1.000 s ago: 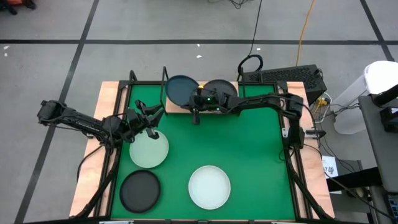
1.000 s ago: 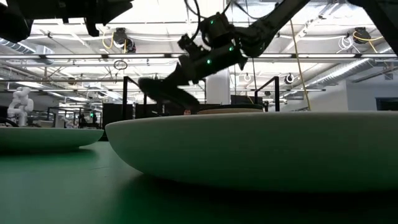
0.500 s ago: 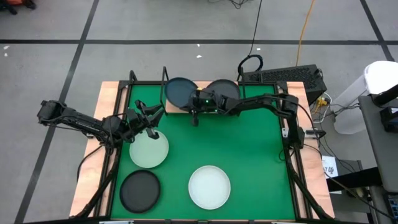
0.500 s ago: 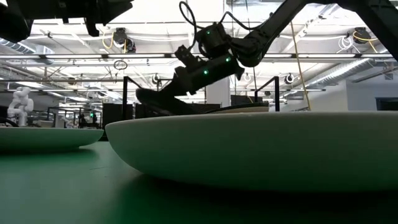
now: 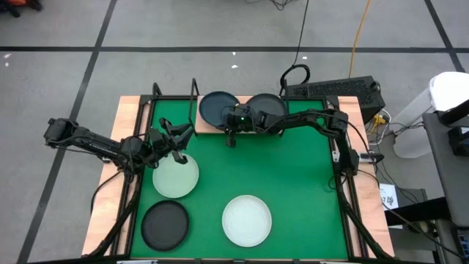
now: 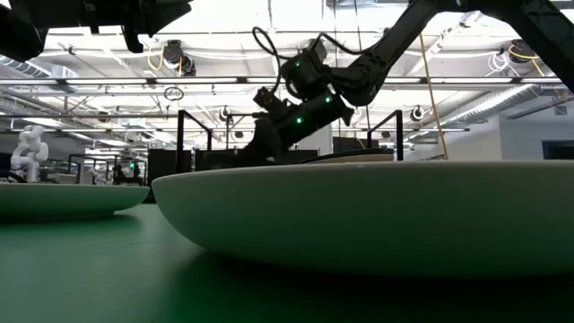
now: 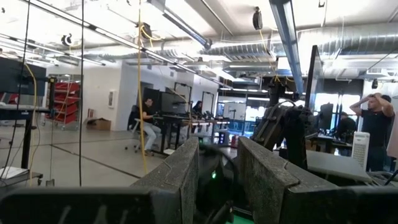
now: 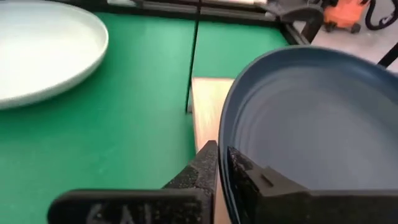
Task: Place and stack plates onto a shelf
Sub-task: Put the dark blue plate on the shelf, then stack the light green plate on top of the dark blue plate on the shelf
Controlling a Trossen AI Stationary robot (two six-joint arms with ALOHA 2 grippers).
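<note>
Plates on the shelf [image 5: 212, 126] at the far side: one dark plate [image 5: 272, 105] rests there, and the right gripper [image 5: 233, 121] pinches the rim of a blue plate [image 5: 218, 107] beside it. Three plates remain on the mat [image 5: 293, 176]: green plate [image 5: 176, 177], black plate [image 5: 165, 224], white plate [image 5: 247, 219]. Left gripper [image 5: 178, 141] waits partly open, empty, above the green one.

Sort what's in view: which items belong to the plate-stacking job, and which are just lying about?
Job items:
dark blue plate, its rim in the right end effector
second dark plate
shelf
pale green plate
white plate
black plate

Lying about:
black perforated box
yellow cable
</note>
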